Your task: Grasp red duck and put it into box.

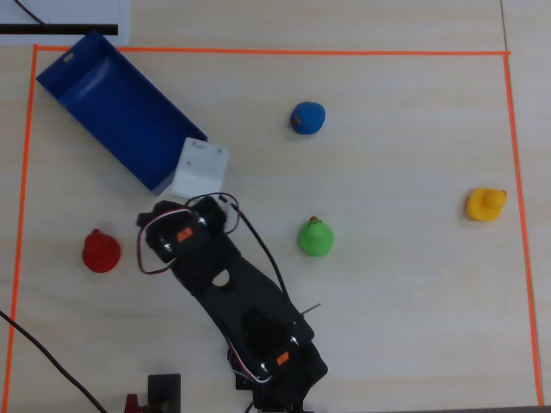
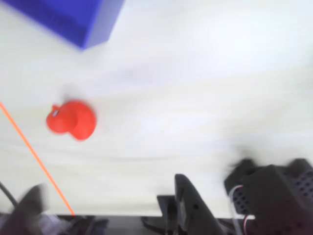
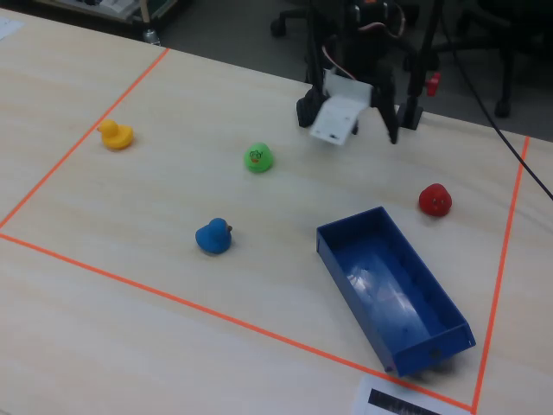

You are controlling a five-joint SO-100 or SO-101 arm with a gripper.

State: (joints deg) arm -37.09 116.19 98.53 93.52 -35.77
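Note:
The red duck (image 1: 101,251) sits on the table left of my arm in the overhead view. It shows at the left of the blurred wrist view (image 2: 72,119) and at the right of the fixed view (image 3: 435,200). The blue box (image 1: 112,107) lies open and empty at the upper left in the overhead view, with a corner in the wrist view (image 2: 73,19), and lies in front of the duck in the fixed view (image 3: 389,285). My gripper (image 1: 185,211) hangs above the table between duck and box, apart from both. Its jaws stand wide open and empty (image 2: 107,210) (image 3: 347,130).
A blue duck (image 1: 307,118), a green duck (image 1: 315,237) and a yellow duck (image 1: 485,205) stand to the right of the arm. Orange tape (image 1: 258,52) borders the work area; one strip runs close to the red duck (image 2: 34,156).

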